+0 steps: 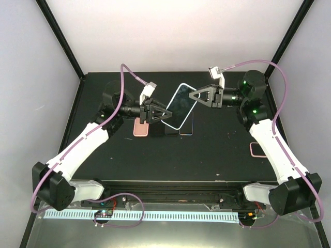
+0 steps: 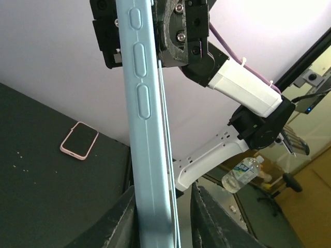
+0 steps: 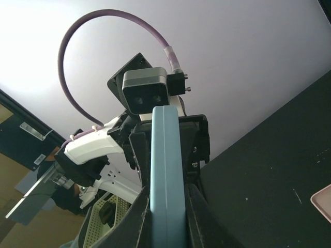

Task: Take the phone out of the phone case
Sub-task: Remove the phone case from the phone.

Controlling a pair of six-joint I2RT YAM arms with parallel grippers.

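A phone in a light blue case [image 1: 178, 106] hangs tilted in the air above the middle of the black table [image 1: 222, 155], held between both arms. My right gripper [image 1: 195, 96] is shut on its upper right end. In the right wrist view the case [image 3: 166, 155] sits edge-on, with both fingers of the gripper [image 3: 168, 194] pressed against it. My left gripper [image 1: 161, 116] is at the lower left end. In the left wrist view the case edge with its side buttons [image 2: 147, 155] stands between the fingers of the gripper [image 2: 163, 191]. The left finger touches it and a gap shows at the right finger [image 2: 207, 217].
A pink-cased phone [image 1: 140, 128] lies on the table under the left gripper. Dark phones [image 1: 178, 129] lie below the held one. Another pink-cased phone [image 1: 257, 150] lies at the right; it also shows in the left wrist view [image 2: 79, 141]. Black frame posts stand at the corners.
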